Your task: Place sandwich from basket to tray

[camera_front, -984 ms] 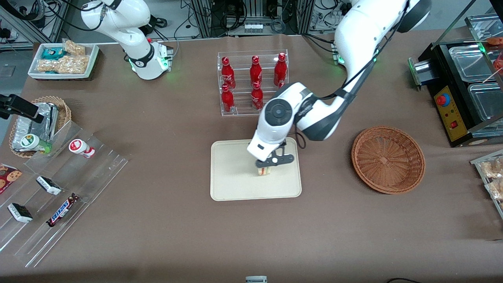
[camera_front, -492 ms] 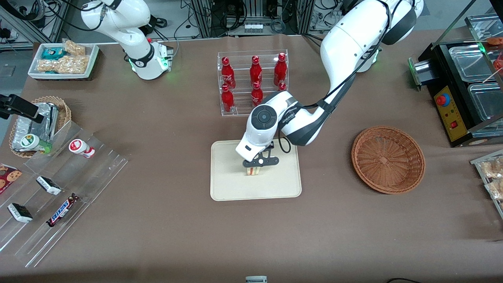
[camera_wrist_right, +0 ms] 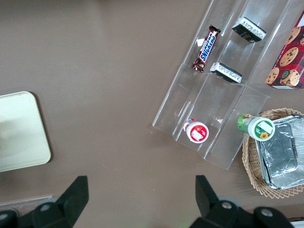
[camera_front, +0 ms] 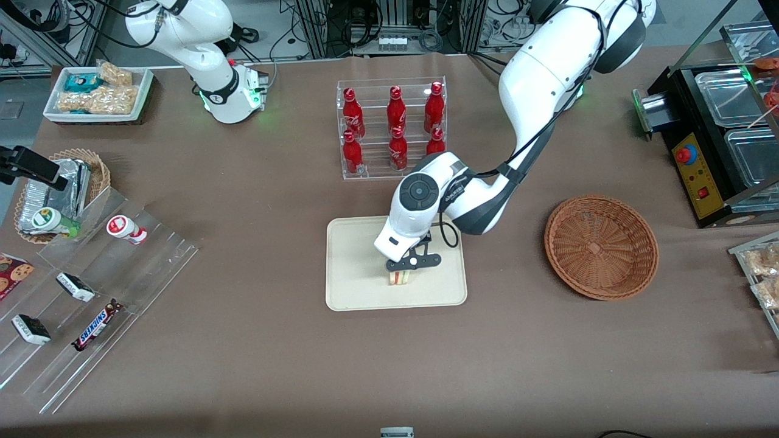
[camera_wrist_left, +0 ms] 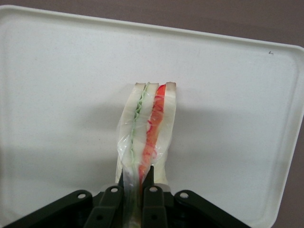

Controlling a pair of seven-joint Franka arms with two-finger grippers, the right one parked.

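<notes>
A Snickers bar lies in the clear stepped rack toward the parked arm's end of the table. Over the tray, the gripper has its jaws clamped on the sandwich, pinching its wrapped top edge. The sandwich hangs between the fingers, over about the middle of the tray, the basket well apart.

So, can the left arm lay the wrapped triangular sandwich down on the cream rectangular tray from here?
Probably yes: the gripper, shut on the sandwich, hangs over the bare tray; nothing lies beneath.
</notes>
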